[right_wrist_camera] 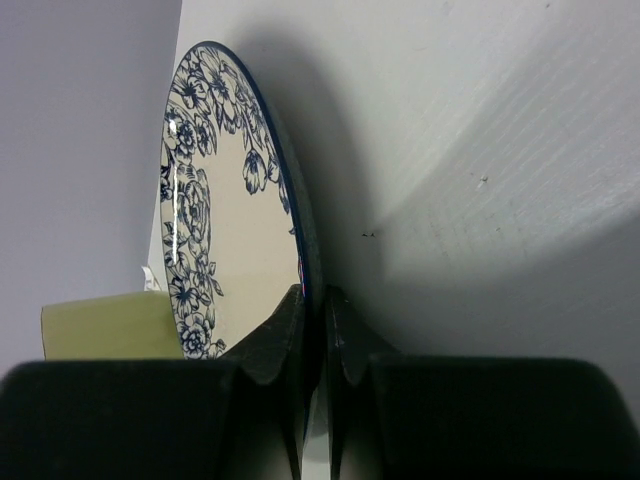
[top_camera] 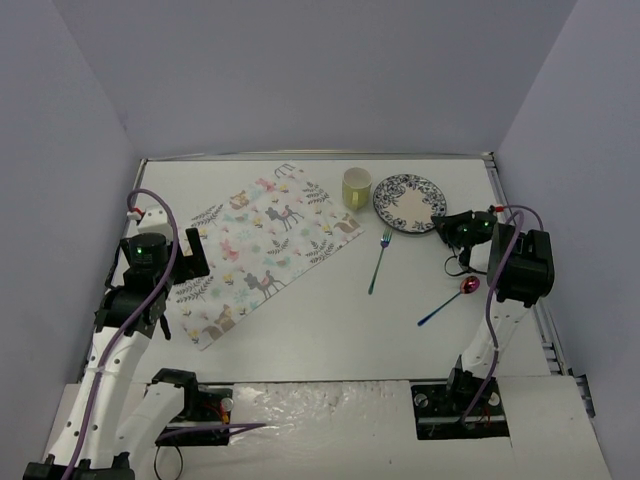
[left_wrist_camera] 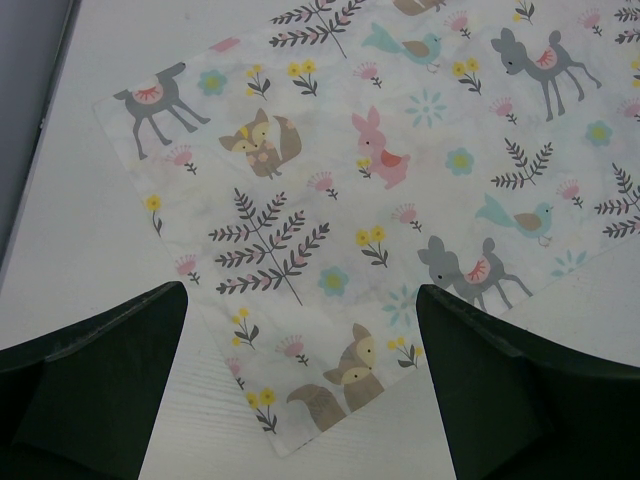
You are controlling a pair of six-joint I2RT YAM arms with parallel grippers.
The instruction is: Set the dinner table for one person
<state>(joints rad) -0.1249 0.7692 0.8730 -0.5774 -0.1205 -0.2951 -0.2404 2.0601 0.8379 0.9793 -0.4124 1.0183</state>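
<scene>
The dinner table (top_camera: pixel 330 335), a large matte white rectangular tabletop with a thin metal rim, fills the overhead view beyond the arm bases. Nearest, well to the right of the floral animal-print cloth placemat (top_camera: pixel 262 250), lies a spoon (top_camera: pixel 445 304) with a pink bowl and a blue handle. A slim blue-green metal fork (top_camera: pixel 379 262) lies closer to the placemat, just off its right corner and not touching the cloth. The placemat itself lies skewed on the table's left half. The left gripper (left_wrist_camera: pixel 300 400) hangs over the placemat's near-left edge, its dark fingers (left_wrist_camera: pixel 95 390) spread wide with nothing between them; printed foxes, deer and a rabbit show on the cloth beneath. Farther back, a pale yellow cup (top_camera: pixel 357 187) stands just beside the placemat's far right corner. Right of the cup is a round white plate (right_wrist_camera: pixel 215 230) with a blue floral border. The right gripper (right_wrist_camera: pixel 312 305) is pinched narrow on its edge, one fingertip on either side of the rim.
</scene>
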